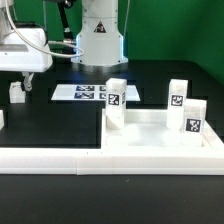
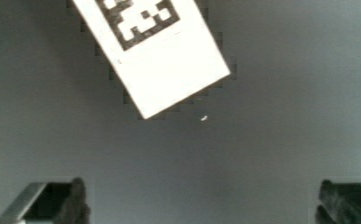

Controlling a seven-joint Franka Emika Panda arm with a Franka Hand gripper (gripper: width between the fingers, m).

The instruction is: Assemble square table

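1. Exterior view: the arm's base stands at the far side of a dark counter [image 1: 60, 115], and its white wrist and pincer [image 1: 22, 88] reach in over the counter at the exterior view's left.
2. A small white block leg [image 1: 17, 92] with a dark tag sits on the counter right at the pincer's tip; whether the two touch cannot be told from here.
3. The marker board [image 1: 85, 92] lies flat on the counter in front of the arm's base.
4. The square table's top [image 1: 160, 132], white and with a raised rim, lies at the exterior view's right, near the front.
5. Three tagged white legs stand upright at that top: one [image 1: 115, 101] at its corner towards the marker board, one [image 1: 177, 97] at the far side, one [image 1: 193, 120] nearer the front.
6. A long white low rail [image 1: 60, 160] runs across the counter, with more dark counter in front of it.
7. Wrist view: both dark fingertips [image 2: 52, 202] stand far apart at the edges of the picture with nothing between them, so the pincer is wide and holds nothing.
8. A white tagged piece [image 2: 159, 50] lies tilted on the dark counter, well apart from the fingertips.
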